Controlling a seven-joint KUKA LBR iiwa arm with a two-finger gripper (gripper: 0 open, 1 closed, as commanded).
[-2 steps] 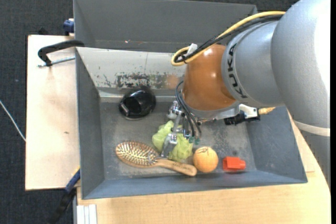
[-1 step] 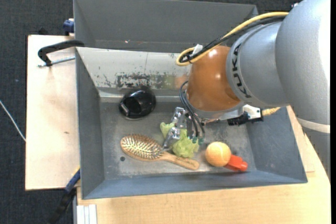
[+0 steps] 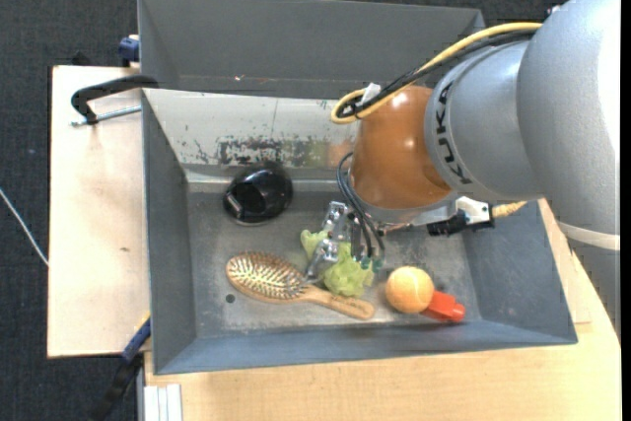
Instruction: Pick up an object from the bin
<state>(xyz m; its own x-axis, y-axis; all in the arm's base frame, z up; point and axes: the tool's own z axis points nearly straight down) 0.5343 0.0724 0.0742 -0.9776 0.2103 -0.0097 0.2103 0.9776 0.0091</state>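
Note:
My gripper (image 3: pixel 340 246) is down in the middle of the bin, just under the arm's orange cover, its metal fingers reaching onto a light green lumpy toy (image 3: pixel 344 275). The fingers stand at the toy's upper left side; whether they grip it is hidden. A wooden hairbrush (image 3: pixel 279 280) lies just left of the toy, its handle running right beneath it. To the right rests a yellow-orange ball (image 3: pixel 409 290) with a small red piece (image 3: pixel 446 309) beside it.
A black rounded object (image 3: pixel 257 194) lies at the back left of the bin floor. The arm and its orange cover hang over the bin's back right part.

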